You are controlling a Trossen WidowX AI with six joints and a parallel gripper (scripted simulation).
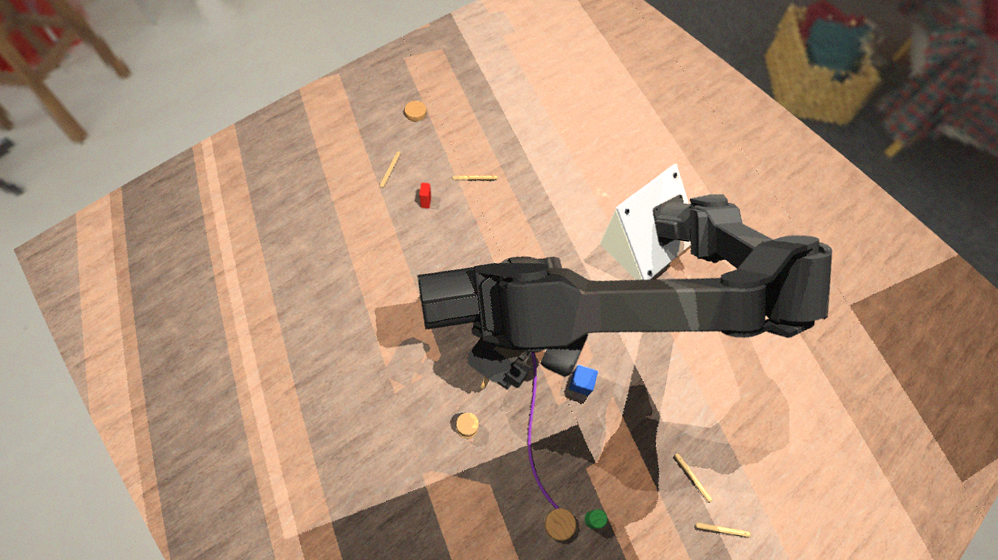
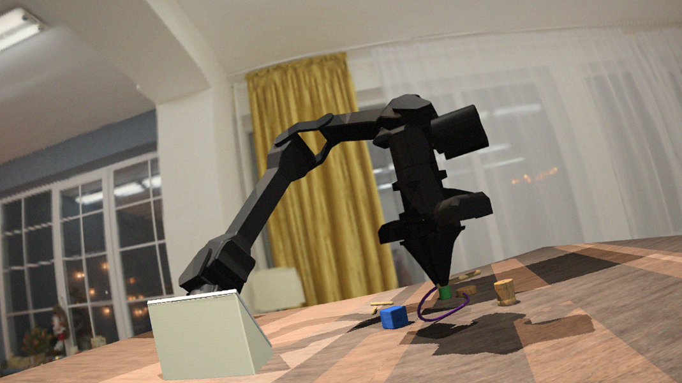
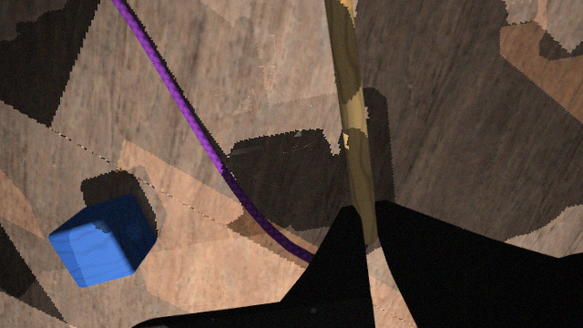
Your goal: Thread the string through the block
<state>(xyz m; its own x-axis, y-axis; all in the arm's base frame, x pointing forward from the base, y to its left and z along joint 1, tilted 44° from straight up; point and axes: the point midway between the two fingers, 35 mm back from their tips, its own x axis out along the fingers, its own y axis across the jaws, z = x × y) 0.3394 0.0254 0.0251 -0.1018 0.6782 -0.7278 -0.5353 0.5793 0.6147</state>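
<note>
My gripper (image 2: 443, 284) (image 3: 364, 216) is shut on the string's wooden stick (image 3: 352, 114) (image 2: 468, 276) at its string end. The stick is held above the table, and its far end points away from the fingers. The top view shows only a bit of it under the arm. The purple string (image 1: 531, 428) (image 2: 443, 317) (image 3: 182, 105) curves from the fingers to the round wooden button (image 1: 560, 525) (image 2: 465, 291). The blue block (image 1: 583, 380) (image 2: 393, 317) (image 3: 102, 241) stands on the table to one side of the gripper, apart from the stick. Its hole is hard to make out.
A wooden cylinder (image 1: 467, 424) (image 2: 505, 293) stands near the gripper. A green cylinder (image 1: 596, 518) is beside the button. Two loose sticks (image 1: 692, 477) (image 1: 723, 529) lie beyond the block. A red block (image 1: 425, 195), an orange disc (image 1: 415, 110) and two more sticks (image 1: 390, 169) (image 1: 473, 177) lie farther off.
</note>
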